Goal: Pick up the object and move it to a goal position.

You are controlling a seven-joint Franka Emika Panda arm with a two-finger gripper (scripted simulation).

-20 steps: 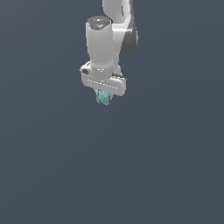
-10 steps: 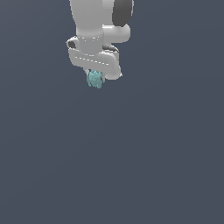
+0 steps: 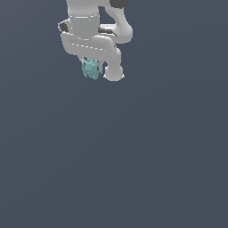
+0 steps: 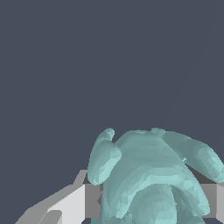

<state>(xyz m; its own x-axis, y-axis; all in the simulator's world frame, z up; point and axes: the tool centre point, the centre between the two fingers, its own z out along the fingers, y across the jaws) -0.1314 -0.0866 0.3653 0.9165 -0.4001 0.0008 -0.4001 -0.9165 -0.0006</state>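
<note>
Apparently clamped, object (image 3: 91,69) (fingertips mostly hidden) in end effector (image 3: 92,67), arm cropped.

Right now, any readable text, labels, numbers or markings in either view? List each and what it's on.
None. No legible text in either view.
gripper: plain white and grey surfaces, no lettering or logo visible.
teal object: held between the fingers, plain lumpy surface, no marks.
Background: uniform dark grey, no signs or labels.
</note>
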